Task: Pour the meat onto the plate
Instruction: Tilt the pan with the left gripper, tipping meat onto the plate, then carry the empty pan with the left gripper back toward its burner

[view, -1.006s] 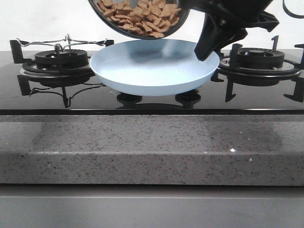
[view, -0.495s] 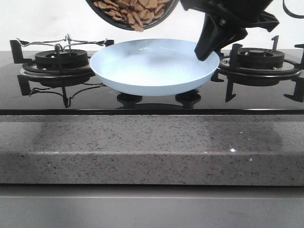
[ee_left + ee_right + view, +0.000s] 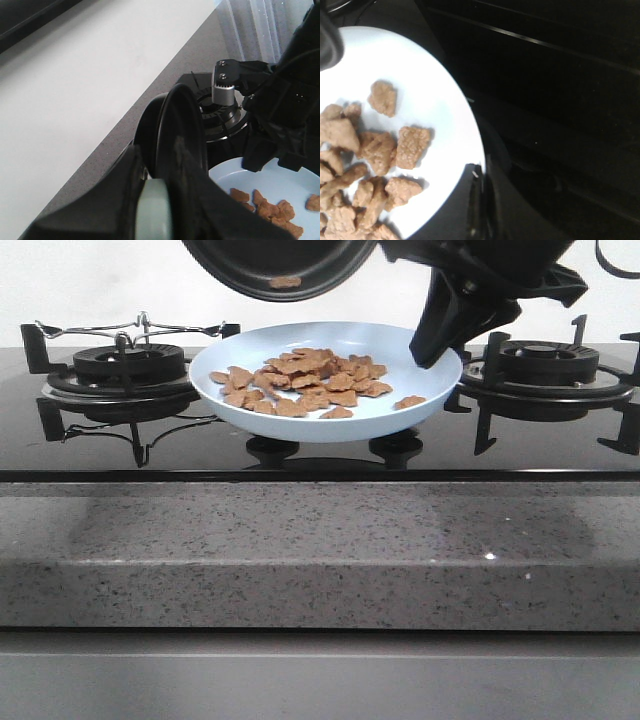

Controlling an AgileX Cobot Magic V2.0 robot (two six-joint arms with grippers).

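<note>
nearly all meat [image 3: 305,385] has dropped from the tilted pan [image 3: 280,265] onto the plate [image 3: 420,412], centre frame; one piece clings. pour essentially done. pincer states cannot be told.

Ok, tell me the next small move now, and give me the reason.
Probably tip or shake the frying pan a little more over the plate. Most of the meat already lies on the plate, but one piece clings inside the steeply tilted pan, directly above the dish, so it should drop in.
</note>
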